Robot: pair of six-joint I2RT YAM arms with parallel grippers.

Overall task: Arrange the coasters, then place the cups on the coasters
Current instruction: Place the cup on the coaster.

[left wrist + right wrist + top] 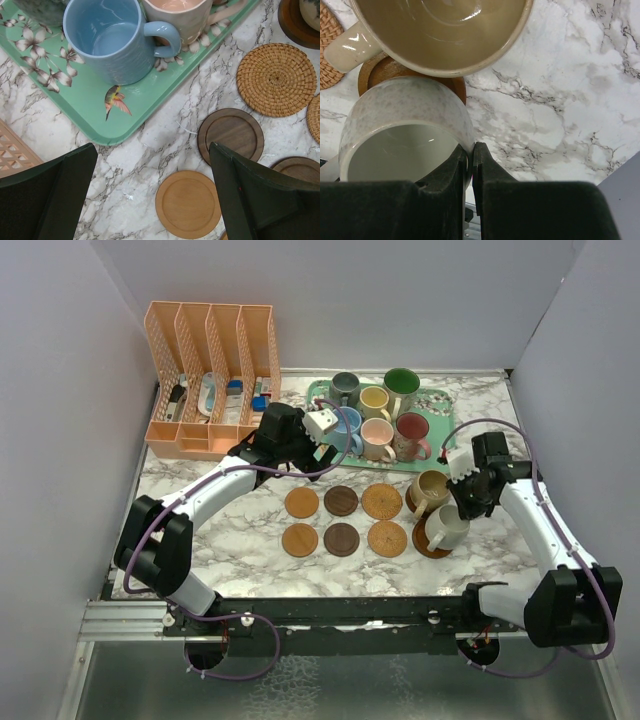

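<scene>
Cups (pixel 345 430) number eight, six on the tray (pixel 438 400); coasters (pixel 341 501) number eight

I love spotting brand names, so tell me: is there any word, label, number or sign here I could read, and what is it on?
None can be read in any view.
Small items in the peach organizer: possibly labelled, too small and blurred to read.
Teal tray: only flowers and a hummingbird, no words.
Mugs and coasters: no visible writing.
</scene>
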